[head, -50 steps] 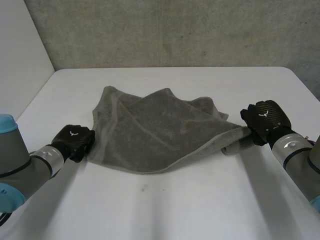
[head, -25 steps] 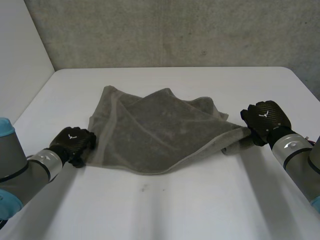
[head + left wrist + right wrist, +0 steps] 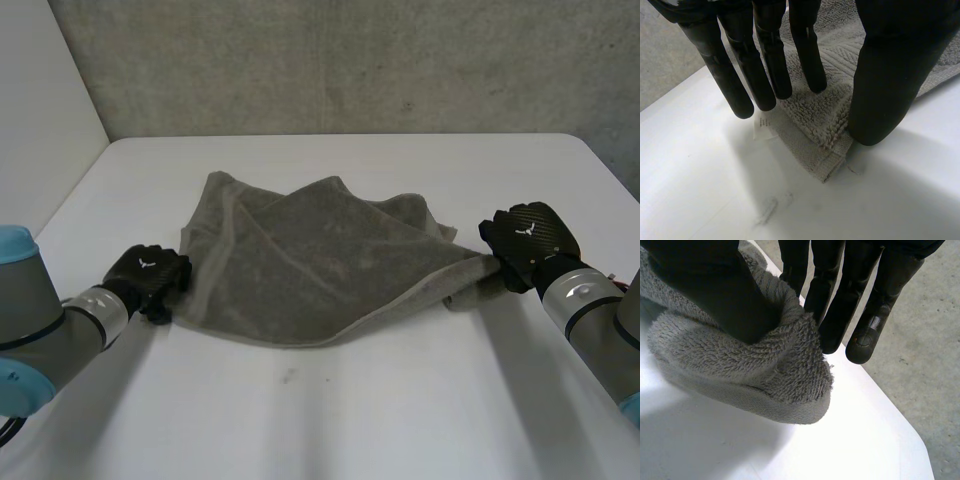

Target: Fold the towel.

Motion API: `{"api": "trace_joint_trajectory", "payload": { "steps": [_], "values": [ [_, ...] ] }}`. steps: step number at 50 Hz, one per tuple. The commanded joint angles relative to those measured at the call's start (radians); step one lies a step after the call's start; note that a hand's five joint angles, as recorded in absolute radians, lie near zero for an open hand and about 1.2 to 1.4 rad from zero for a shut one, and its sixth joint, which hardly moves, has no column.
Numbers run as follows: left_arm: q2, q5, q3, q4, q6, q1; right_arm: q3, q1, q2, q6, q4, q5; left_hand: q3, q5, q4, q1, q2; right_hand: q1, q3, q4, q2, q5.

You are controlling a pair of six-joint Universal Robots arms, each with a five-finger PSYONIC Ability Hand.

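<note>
A grey towel point(image 3: 320, 265) lies loosely spread and partly folded over itself in the middle of the white table point(image 3: 330, 410). My left hand point(image 3: 148, 275) rests at the towel's near left corner. In the left wrist view its fingers point(image 3: 765, 65) hang straight above that corner point(image 3: 820, 145), and the thumb stands apart at the corner's edge, so the hand is open. My right hand point(image 3: 525, 240) is at the towel's right corner. There the thumb and fingers point(image 3: 835, 300) pinch a thick roll of the towel point(image 3: 755, 375) a little above the table.
A small white label point(image 3: 760, 127) pokes out from under the towel's left corner. A grey wall point(image 3: 350, 60) rises behind the table's far edge. Bare tabletop stretches in front of the towel, with a faint mark point(image 3: 287, 376) on it.
My left hand has opened and let go of the towel's left corner, which now lies on the table. The right hand keeps its grip and has barely moved.
</note>
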Motion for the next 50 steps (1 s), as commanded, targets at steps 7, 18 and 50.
{"api": "trace_joint_trajectory", "payload": {
  "steps": [7, 18, 50],
  "values": [
    [-0.014, 0.001, 0.035, -0.002, 0.0, -0.002, 0.0, 0.001, 0.004, -0.001, 0.0, 0.0, 0.265, 0.268, 0.265, 0.264, 0.265, 0.426, 0.206, 0.202, 0.214, 0.238],
    [-0.058, 0.01, 0.075, -0.01, 0.0, -0.005, 0.0, -0.002, 0.003, -0.001, 0.0, 0.0, 0.658, 0.661, 0.658, 0.657, 0.658, 0.426, 0.206, 0.202, 0.214, 0.238],
    [0.572, 0.004, -0.117, -0.533, 0.305, 0.001, -0.008, -0.085, -0.356, -0.515, 0.683, -0.02, 0.658, 0.661, 0.658, 0.657, 0.658, 0.426, 0.206, 0.202, 0.214, 0.238]
  ]
}}
